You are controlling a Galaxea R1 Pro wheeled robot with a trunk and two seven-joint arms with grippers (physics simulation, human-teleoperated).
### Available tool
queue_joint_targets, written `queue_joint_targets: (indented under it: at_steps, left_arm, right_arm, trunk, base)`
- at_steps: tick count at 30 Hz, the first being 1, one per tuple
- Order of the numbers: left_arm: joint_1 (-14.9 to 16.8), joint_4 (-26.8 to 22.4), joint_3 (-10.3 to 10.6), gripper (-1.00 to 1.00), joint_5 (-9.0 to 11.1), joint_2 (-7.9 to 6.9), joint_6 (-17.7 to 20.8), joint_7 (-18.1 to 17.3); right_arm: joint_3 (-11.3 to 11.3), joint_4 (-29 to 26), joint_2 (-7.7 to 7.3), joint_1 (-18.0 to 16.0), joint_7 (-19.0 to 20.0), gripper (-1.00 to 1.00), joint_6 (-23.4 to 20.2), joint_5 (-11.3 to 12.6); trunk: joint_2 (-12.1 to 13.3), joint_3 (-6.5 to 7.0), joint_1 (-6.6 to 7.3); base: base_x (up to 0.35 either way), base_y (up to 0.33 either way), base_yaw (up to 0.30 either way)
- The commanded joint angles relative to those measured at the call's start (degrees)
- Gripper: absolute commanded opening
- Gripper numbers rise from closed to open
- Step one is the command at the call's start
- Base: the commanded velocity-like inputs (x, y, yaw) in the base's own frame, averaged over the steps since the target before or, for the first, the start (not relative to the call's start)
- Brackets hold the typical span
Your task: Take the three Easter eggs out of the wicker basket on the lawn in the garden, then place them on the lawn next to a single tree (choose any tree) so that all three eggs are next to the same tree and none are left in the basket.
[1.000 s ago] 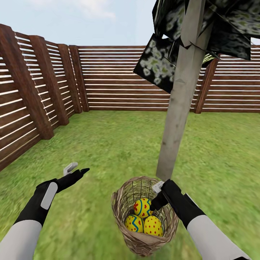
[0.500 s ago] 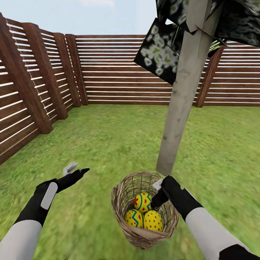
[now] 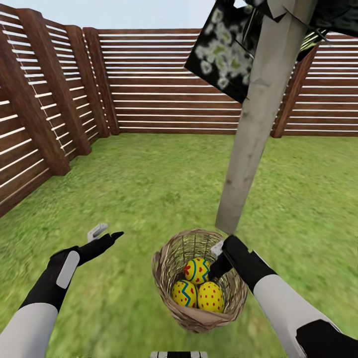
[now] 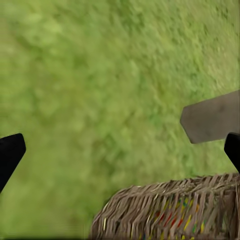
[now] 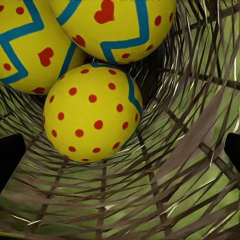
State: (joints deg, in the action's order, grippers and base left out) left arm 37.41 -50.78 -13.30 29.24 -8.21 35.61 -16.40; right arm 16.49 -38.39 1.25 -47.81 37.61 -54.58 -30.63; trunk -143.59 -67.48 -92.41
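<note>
Wicker, tan and open-woven, makes up the basket (image 3: 199, 281) standing on the lawn (image 3: 149, 189) just beside the foot of the pale-trunked tree (image 3: 248, 144), well out from the fenced edges. All three Easter eggs (image 3: 197, 291) lie inside it, bunched and touching. The right gripper (image 3: 217, 262) dips over the basket's rim at the tree side, its fingers spread wide with nothing between them, the nearest dotted egg (image 5: 90, 112) straight ahead. The left gripper (image 3: 104, 233) hovers over bare grass away from the basket, also spread and empty.

Those eggs look hard, smooth and light, so I would expect them to slip or roll under a skewed pinch. Taking one across its widest middle seems safest, starting with the uppermost. The light basket may tip if nudged.
</note>
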Motion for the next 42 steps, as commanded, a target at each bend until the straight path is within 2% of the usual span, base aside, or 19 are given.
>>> queue_joint_targets:
  at_steps: [1,3,7,12,16,26,31,32,42]
  left_arm:
    - [0.0,0.0,-0.1,1.00,0.2,0.03,0.4,-0.1]
    - [0.0,0.0,-0.1,1.00,0.2,0.03,0.4,-0.1]
    - [-0.3,-0.2,-0.2,1.00,0.3,-0.07,0.4,-0.1]
    - [-0.7,-0.3,-0.3,1.00,0.4,-0.13,0.4,-0.1]
    - [-0.8,-0.3,-0.3,1.00,0.4,-0.18,0.4,-0.1]
    - [-0.8,-0.3,-0.4,1.00,0.4,-0.23,0.5,-0.2]
    - [-0.8,-0.3,-0.4,1.00,0.4,-0.23,0.4,-0.1]
    - [-0.8,-0.3,-0.4,1.00,0.4,-0.23,0.4,-0.1]
    - [-0.8,-0.3,-0.4,1.00,0.4,-0.23,0.4,-0.1]
  right_arm:
    - [0.1,-0.1,0.01,-0.1,0.5,1.00,0.0,-0.6]
    - [0.1,-0.2,0.04,-0.1,0.5,1.00,0.1,-0.5]
    - [1.4,-0.4,0.48,-0.2,0.6,1.00,1.4,-0.5]
    - [1.6,0.0,0.50,-0.3,0.4,1.00,0.8,-0.4]
    - [1.8,0.3,0.50,-0.4,0.2,1.00,0.7,-0.5]
    - [2.1,0.2,0.42,-0.3,0.3,1.00,0.7,-0.5]
    - [3.6,0.1,0.42,-0.4,0.4,1.00,1.0,-0.5]
    - [4.4,0.1,0.42,-0.4,0.4,1.00,1.0,-0.5]
    - [4.7,0.2,0.42,-0.4,0.3,1.00,1.0,-0.6]
  trunk:
    - [0.0,-0.28,-0.01]
    - [-0.1,-0.72,-0.06]
    - [-0.1,-0.71,-0.07]
    - [-0.1,-0.71,-0.07]
    - [-0.1,-1.60,-0.17]
    - [-0.2,-2.26,-0.25]
    - [-0.2,-2.71,-0.30]
    - [-0.2,-2.71,-0.30]
    - [-0.3,-4.92,-0.56]
  base:
    - [0.000,0.000,0.000]
    - [0.000,0.000,0.000]
    - [0.000,0.000,0.000]
    - [0.000,0.000,0.000]
    - [0.000,0.000,0.000]
    - [0.000,0.000,0.000]
    - [0.000,0.000,0.000]
    - [0.000,0.000,0.000]
    - [0.000,0.000,0.000]
